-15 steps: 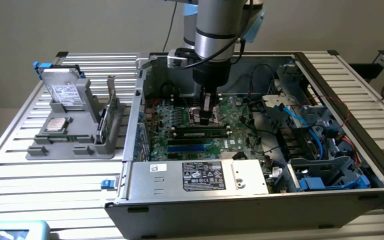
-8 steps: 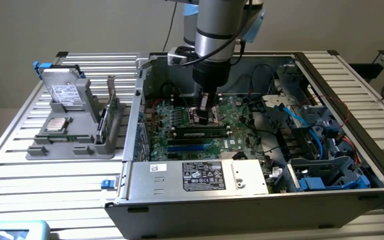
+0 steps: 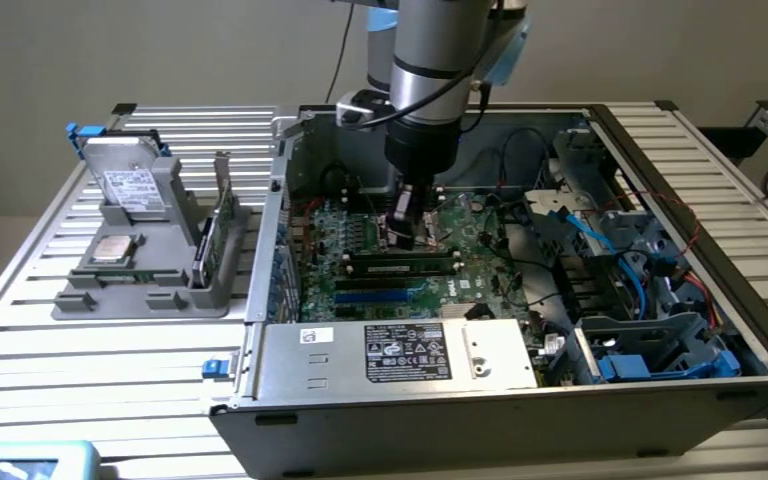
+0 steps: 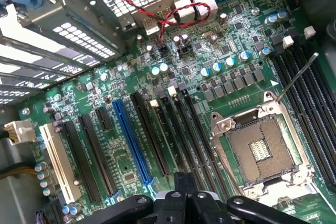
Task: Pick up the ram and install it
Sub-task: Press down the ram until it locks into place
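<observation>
The table (image 3: 37,330) carries an open computer case (image 3: 518,400) with the green motherboard (image 3: 357,250) inside. Over the board hangs the gripper (image 3: 408,232), fingers together. The ram (image 3: 398,268) sits in a black slot just beside the gripper.

arm (image 3: 427,70) reaching steeply down from above, wrist near vertical, gripper (image 3: 403,222) pointing straight down, low in the frame centre, jaws closed together, dark linkage bars folded in at the wrist view's edge
</observation>
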{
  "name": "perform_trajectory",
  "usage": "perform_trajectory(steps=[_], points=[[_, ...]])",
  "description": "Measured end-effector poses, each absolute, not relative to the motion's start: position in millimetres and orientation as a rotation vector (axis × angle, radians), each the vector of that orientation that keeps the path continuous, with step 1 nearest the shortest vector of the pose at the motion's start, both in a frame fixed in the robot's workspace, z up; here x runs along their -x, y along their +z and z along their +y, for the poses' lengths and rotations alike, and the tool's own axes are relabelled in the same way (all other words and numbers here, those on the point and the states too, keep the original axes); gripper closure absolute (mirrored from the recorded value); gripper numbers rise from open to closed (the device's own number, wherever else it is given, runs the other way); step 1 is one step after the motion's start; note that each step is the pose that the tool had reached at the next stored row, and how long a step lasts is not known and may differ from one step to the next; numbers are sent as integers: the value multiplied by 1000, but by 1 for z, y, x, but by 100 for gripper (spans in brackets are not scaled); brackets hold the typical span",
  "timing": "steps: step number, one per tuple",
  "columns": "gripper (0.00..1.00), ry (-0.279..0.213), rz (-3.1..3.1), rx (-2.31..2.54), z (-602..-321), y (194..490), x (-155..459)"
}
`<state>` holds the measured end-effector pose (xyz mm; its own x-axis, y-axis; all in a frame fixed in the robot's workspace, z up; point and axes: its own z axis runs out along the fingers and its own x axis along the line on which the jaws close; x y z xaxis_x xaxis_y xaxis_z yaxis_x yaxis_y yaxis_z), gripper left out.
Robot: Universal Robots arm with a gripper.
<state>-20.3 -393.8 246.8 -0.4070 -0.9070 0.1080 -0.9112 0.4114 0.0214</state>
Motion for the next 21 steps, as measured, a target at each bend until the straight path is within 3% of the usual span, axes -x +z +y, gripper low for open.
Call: perform_trajectory(steps=[21], points=[[89,45,-2729,-1335,-394,247,20]])
